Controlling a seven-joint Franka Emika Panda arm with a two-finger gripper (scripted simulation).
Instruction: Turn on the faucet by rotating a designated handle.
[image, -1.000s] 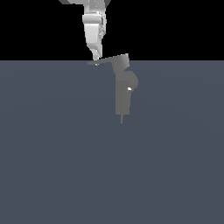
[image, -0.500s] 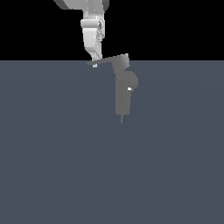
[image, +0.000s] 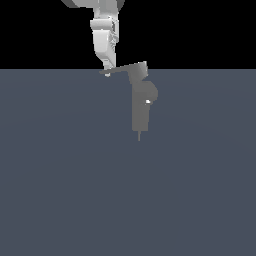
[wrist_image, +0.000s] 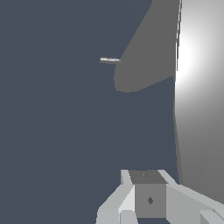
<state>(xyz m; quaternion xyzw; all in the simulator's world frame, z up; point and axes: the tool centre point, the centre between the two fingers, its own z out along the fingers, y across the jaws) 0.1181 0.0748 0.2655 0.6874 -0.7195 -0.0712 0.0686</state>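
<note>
You've got the faucet (image: 140, 107) upright, mid-scene, long axis vertical, spike down. The handle (image: 120, 70) runs sideways from its top block toward the exterior view's left, tip slightly lower. The gripper (image: 107, 71) sits at that tip, touching it; jaws' spread: can't tell. Wrist view shows handle (wrist_image: 197, 87) close beside.

flat blue-grey floor (image: 60, 190) carries 1 upright grey faucet (image: 140, 107).
</note>
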